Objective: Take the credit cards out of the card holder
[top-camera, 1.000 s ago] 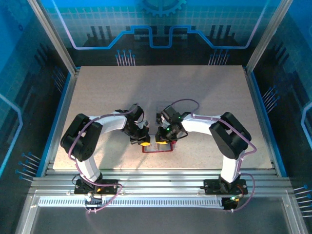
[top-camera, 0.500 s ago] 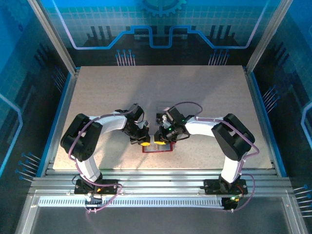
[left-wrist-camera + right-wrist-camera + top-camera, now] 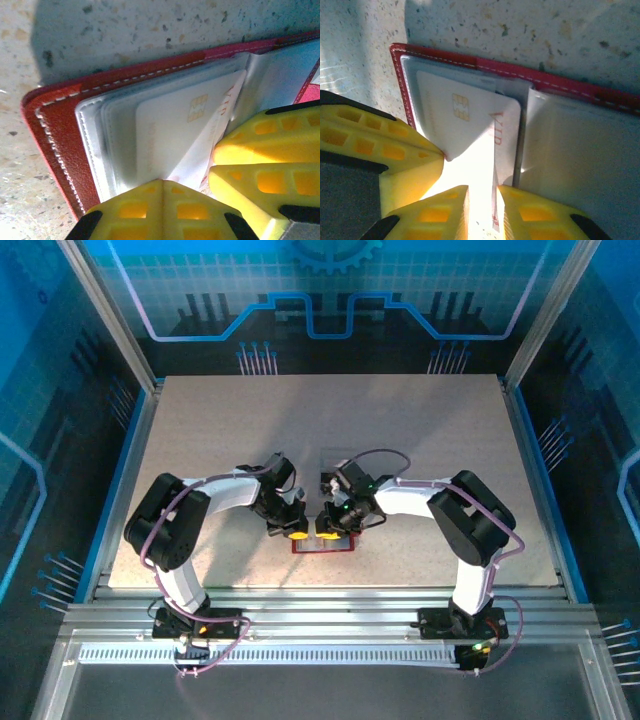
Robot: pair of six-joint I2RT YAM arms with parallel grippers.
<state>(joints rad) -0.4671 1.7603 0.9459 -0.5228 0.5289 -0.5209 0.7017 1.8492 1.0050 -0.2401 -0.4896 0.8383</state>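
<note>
From above, both arms reach in over the card holder point(image 3: 322, 545), which lies open on the table point(image 3: 200, 440) near its front edge. The left gripper point(image 3: 293, 531) and right gripper point(image 3: 328, 528) stand close side by side on top of it. I can make out no card lying loose on the bare table around them, so by my reading nothing has been taken out yet.

The left wrist camera shows the red cover with its white stitching and a stack of clear sleeves point(image 3: 107, 135) inside. A pale card point(image 3: 170, 135) with a gold chip sits skewed against the sleeves, one corner lifted toward the cameras. The left gripper point(image 3: 161, 190) has its yellow fingers pressed together with nothing between them. Its tip rests at the near edge of the sleeves and seems to pin the holder down. The right gripper's fingers point(image 3: 265, 145) crowd in just beside it.

At the right wrist, the right gripper point(image 3: 481, 192) has its jaws part open with the near edge of the pale card point(image 3: 470, 125) between them — not yet a pinch on that card. The card lies over the left half of the holder point(image 3: 560, 85), with most of its face showing.

So the first card looks partly freed but not yet gripped or out — it has to be pulled clear, and the others, which I cannot pick out here, would follow.
</note>
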